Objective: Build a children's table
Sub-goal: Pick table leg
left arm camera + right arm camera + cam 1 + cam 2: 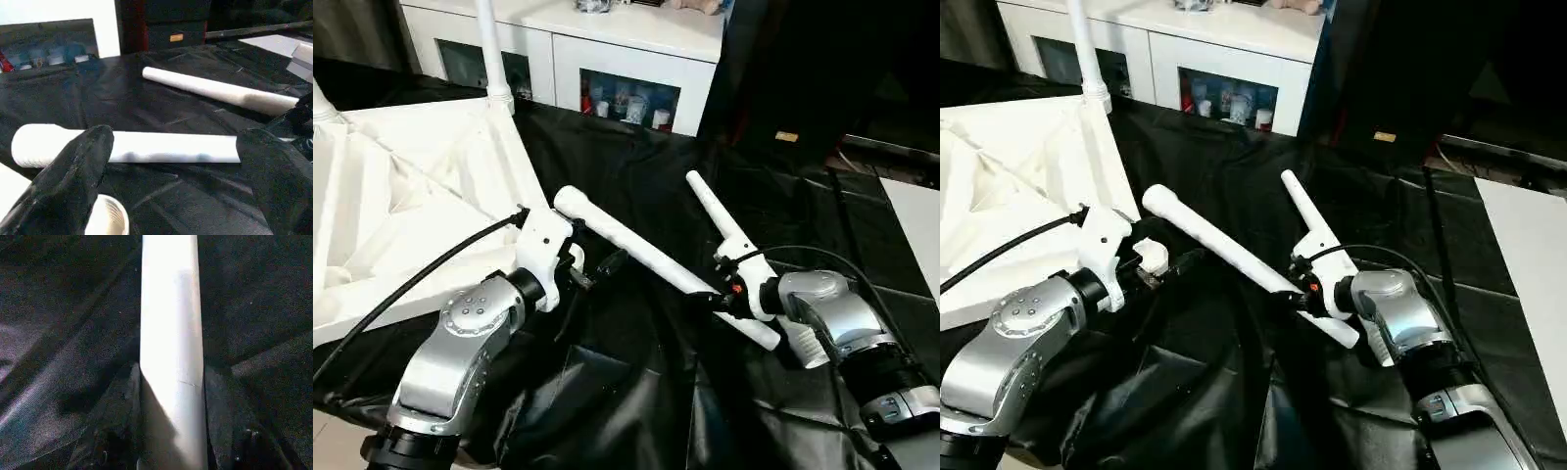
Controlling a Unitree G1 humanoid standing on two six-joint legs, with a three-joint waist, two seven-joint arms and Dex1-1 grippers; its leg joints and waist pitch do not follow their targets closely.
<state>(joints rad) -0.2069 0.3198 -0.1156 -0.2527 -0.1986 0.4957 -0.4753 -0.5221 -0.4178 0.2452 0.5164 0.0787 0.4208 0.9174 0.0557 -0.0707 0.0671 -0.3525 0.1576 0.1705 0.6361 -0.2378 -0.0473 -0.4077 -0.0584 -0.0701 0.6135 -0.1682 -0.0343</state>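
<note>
The white tabletop [411,176] lies underside up at the left, with a leg [489,49] standing in its far corner socket. Two loose white legs lie on the black cloth. The longer leg [636,245] runs diagonally from beside my left wrist toward my right arm. My right gripper [717,294] is shut around its thin end, a black finger [222,431] pressing each side. The other loose leg [715,215] lies just behind that gripper. My left gripper [597,269] is open and holds nothing. It hovers beside the longer leg's thick end, close to the tabletop's round corner socket [1149,257].
A black cloth [636,392] covers the work surface. A white cabinet [636,49] with dark glass doors stands behind it. A pale board [915,225] lies at the right edge. A black cable [411,284] runs over my left forearm.
</note>
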